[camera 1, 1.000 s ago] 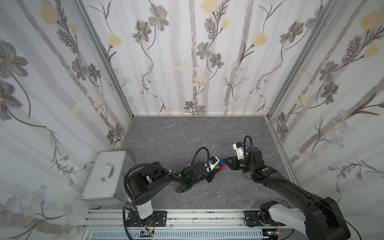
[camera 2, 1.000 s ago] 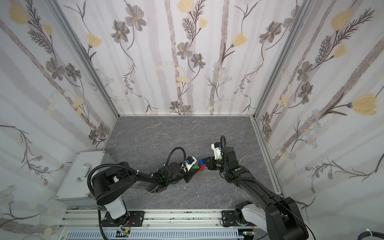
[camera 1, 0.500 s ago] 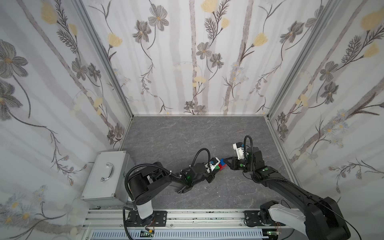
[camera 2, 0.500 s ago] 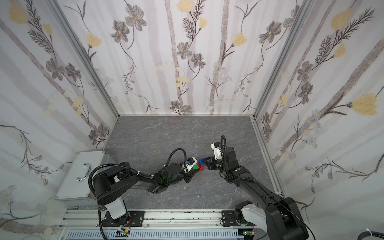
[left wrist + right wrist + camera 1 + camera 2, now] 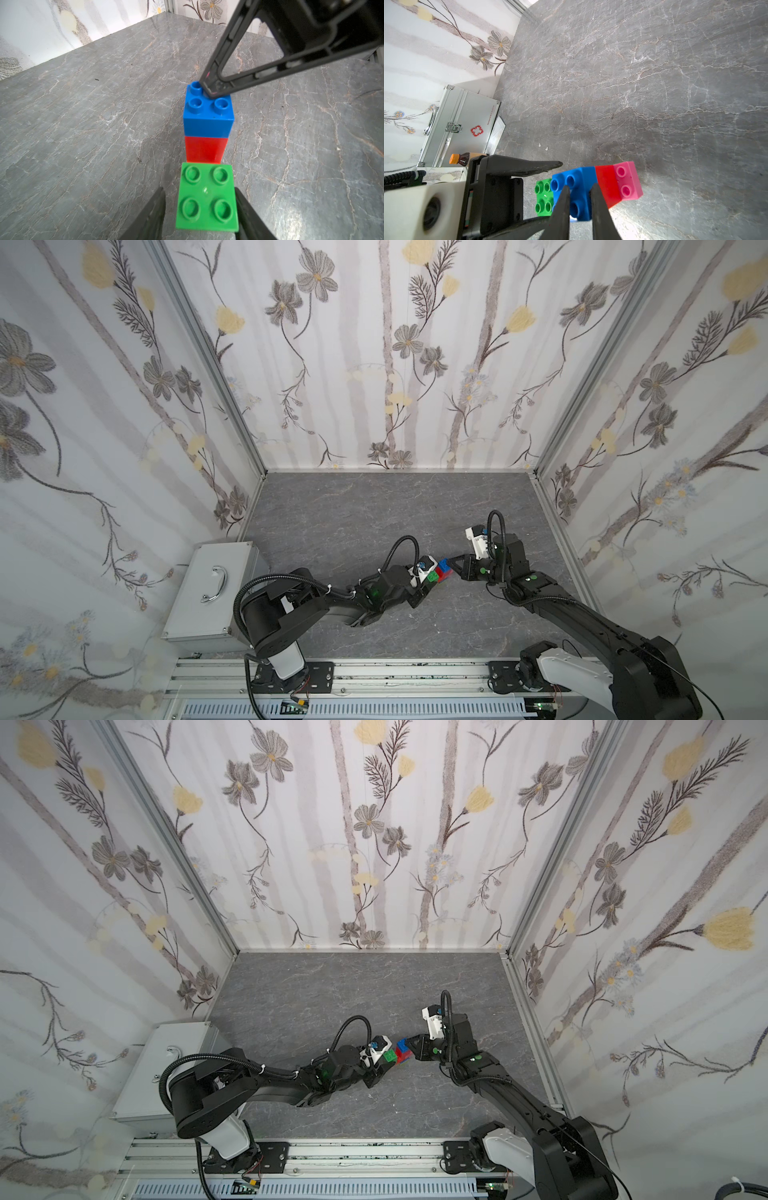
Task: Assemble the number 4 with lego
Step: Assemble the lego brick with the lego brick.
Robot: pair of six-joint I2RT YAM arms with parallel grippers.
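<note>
A small stack of lego stands at mid-table: a blue brick (image 5: pixel 207 122) on a red brick (image 5: pixel 204 151), with a pink brick (image 5: pixel 628 182) against the red one's far side. A green brick (image 5: pixel 206 197) adjoins the red one. My left gripper (image 5: pixel 199 190) is open around the green brick, with a gap showing on one side. My right gripper (image 5: pixel 579 188) is shut on the blue brick (image 5: pixel 583 176), pinching a stud on its top. In both top views the grippers meet at the stack (image 5: pixel 442 570) (image 5: pixel 400 1052). The number 4 shows only as this part.
A silver case (image 5: pixel 212 593) with a handle stands at the near left beside the left arm's base. A brown bottle with an orange cap (image 5: pixel 460 159) lies beside it. Flowered walls close three sides; a metal rail (image 5: pixel 374 672) runs along the front.
The left jaws have parted from the green brick. The left arm's elbow has shifted left and toward the front rail; the right arm and the stack stay about where they were.
</note>
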